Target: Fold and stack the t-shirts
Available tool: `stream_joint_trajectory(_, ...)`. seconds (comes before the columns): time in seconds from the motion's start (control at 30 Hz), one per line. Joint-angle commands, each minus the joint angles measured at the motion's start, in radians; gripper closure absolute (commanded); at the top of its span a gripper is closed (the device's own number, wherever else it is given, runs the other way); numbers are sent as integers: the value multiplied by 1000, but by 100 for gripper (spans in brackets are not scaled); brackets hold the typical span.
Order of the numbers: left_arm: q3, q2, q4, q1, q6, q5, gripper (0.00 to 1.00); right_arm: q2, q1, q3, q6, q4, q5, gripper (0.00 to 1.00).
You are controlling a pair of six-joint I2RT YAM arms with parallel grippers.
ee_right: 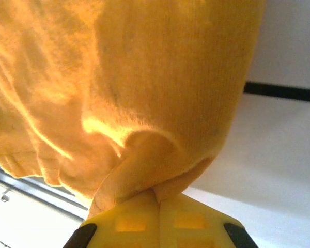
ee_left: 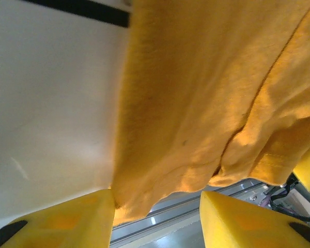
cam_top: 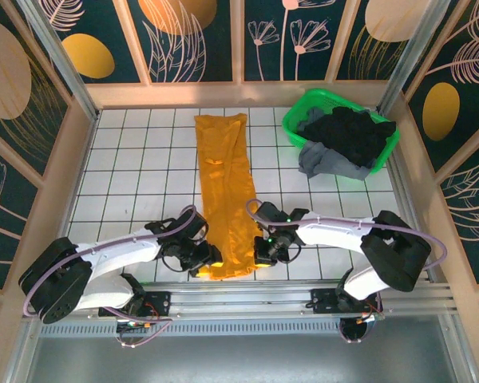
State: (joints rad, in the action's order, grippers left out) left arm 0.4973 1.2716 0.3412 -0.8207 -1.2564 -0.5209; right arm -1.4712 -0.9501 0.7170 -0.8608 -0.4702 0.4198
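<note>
"Mustard-orange shirt (cam_top: 222, 191), top view: where does it lie, and where am I on it?"

"It lies as a long narrow strip down the middle of the table (cam_top: 128, 167), one end toward the back, the other at the near edge. Your left gripper (cam_top: 201, 257) and right gripper (cam_top: 265, 251) flank that near end, one at each corner. The dark shirts (cam_top: 347, 140) sit in the basket (cam_top: 299, 120), far right, well apart."

"Left wrist view: have I got hold?"

"Not by the look of it. Your left gripper (ee_left: 157, 194) stands part open, with the rail (ee_left: 160, 227) visible between its fingers (ee_left: 67, 222). The shirt (ee_left: 196, 103) hangs its lower edge into the gap and touches one finger only. Judged from this, reach in deeper until cloth sits between both pads, then close."

"Right wrist view?"

"Your right gripper (ee_right: 156, 194) is closed tight on a pinch of the shirt (ee_right: 160, 93), and the cloth puckers just above the fingertips (ee_right: 139, 219). That corner looks secure."

"So how do I do the fold well?"

"Do not lift on one corner alone, or the strip will likely skew. Once both hold, raise the corners level and together, carry them toward the far end, and lay edge on edge. Keep low so the layers do not slide apart."
</note>
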Motion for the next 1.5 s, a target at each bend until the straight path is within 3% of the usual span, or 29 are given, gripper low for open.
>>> stream_joint_trajectory(0.0, -6, 47, -53, -23, -33, -23, 58, 41, -16, -17, -53, 28, 32, 100)
stream_joint_trajectory(0.13, 1, 73, -6, -29, 13, 9, 76, 57, -28, -25, -69, 32, 30, 100)
stream_joint_trajectory(0.23, 11, 62, 69, -28, 55, 67, 100, 66, -44, -28, -72, 26, 33, 100)
stream_joint_trajectory(0.47, 26, -114, 171, -29, 0, 172, 100, 119, -58, -8, -94, -28, -1, 100)
stream_joint_trajectory(0.63, 70, -179, 135, -22, -94, 232, 100, 135, 11, 61, -112, -49, -28, 100)
stream_joint_trajectory(0.83, 157, -173, 95, 111, -90, 300, 100, 62, 146, 227, -50, -92, -73, 100)
stream_joint_trajectory(1.2, 372, 88, -45, 356, 72, 326, 100, -275, 333, 632, 96, -102, -132, 100)
stream_joint_trajectory(1.47, 546, 305, -107, 468, 169, 273, 100, -468, 398, 851, 143, -116, -132, 100)
